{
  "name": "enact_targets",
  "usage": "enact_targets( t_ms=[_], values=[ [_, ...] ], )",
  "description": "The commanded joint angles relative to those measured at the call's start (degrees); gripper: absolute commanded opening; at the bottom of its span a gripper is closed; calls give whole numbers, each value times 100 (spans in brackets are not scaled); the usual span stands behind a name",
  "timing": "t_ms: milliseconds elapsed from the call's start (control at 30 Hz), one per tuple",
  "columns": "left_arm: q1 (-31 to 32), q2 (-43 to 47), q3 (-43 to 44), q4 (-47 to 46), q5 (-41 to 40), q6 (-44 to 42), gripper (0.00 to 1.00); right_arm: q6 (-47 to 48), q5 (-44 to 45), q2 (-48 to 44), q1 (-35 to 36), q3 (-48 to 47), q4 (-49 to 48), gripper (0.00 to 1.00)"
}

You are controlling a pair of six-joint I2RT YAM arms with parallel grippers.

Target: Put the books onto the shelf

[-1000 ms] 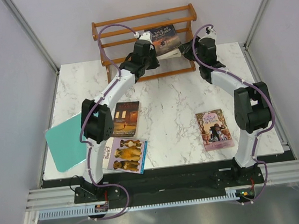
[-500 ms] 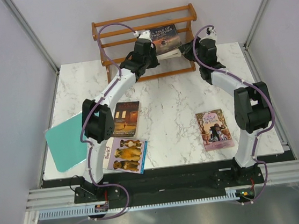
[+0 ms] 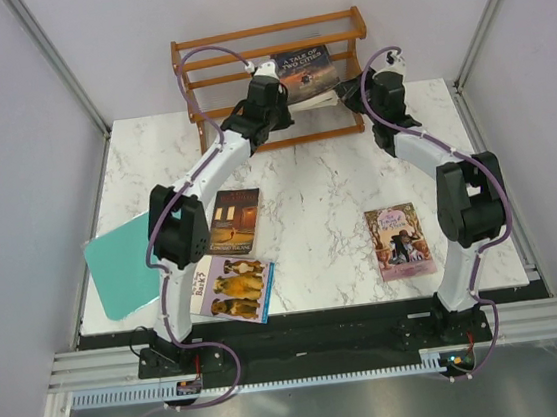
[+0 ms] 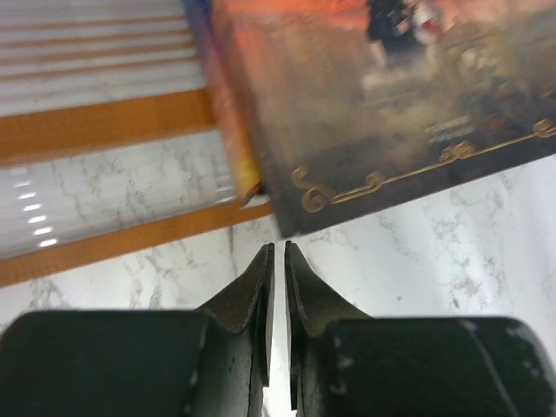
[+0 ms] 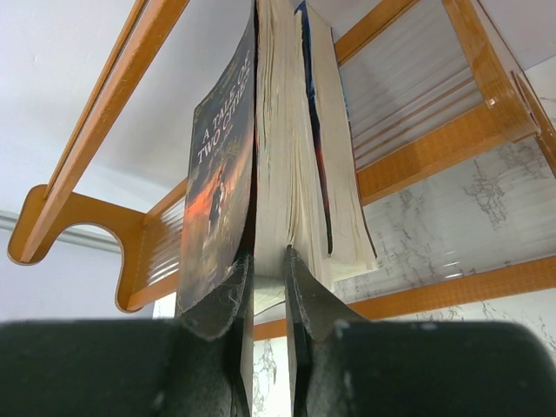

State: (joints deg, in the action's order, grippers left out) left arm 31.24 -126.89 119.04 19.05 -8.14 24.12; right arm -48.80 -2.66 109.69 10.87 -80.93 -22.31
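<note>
The dark book "A Tale of Two Cities" (image 3: pixel 305 71) leans tilted against the orange-brown shelf (image 3: pixel 231 53). My right gripper (image 5: pixel 269 254) is shut on its lower edge, pinching a wad of pages (image 5: pixel 280 165) behind the cover (image 5: pixel 221 165). A second book with a blue cover (image 5: pixel 337 182) stands pressed against it. My left gripper (image 4: pixel 279 248) sits just below the dark book's corner (image 4: pixel 382 122), its jaws a narrow slit apart with nothing between them. On the table lie a brown-orange book (image 3: pixel 235 220), a dog-cover book (image 3: pixel 235 287) and a pink book (image 3: pixel 399 241).
A teal cutting board (image 3: pixel 122 269) overhangs the table's left edge. The shelf's rails (image 5: pixel 95 113) run behind and beside the held book. Both arms (image 3: pixel 204 172) reach across the marble table (image 3: pixel 307 195) to the shelf; grey walls close in left and right.
My left gripper's jaws have parted a little. The book has shifted slightly up and back against the shelf. My right gripper keeps its hold.
</note>
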Motion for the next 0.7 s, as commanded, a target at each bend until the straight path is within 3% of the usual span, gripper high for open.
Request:
enact_targets(
  t_ms=[0,133,233,433,667],
  values=[
    [-66,1162,-977,-567,-389,101,15,-42,107,97,-103,-11,-222,7],
    [-66,2377,-2802,-1183,-731,181,13,-130,142,123,-94,-2,-292,7],
    [-66,3237,-3674,-1491,-1004,33,13,-165,134,132,-94,-20,-327,7],
    [-83,4285,-4643,-1457,-1110,-416,13,-306,230,79,-94,138,-520,6],
    [-92,4691,-5259,-1325,-1128,-470,13,-429,345,202,-94,95,-608,6]
  ],
)
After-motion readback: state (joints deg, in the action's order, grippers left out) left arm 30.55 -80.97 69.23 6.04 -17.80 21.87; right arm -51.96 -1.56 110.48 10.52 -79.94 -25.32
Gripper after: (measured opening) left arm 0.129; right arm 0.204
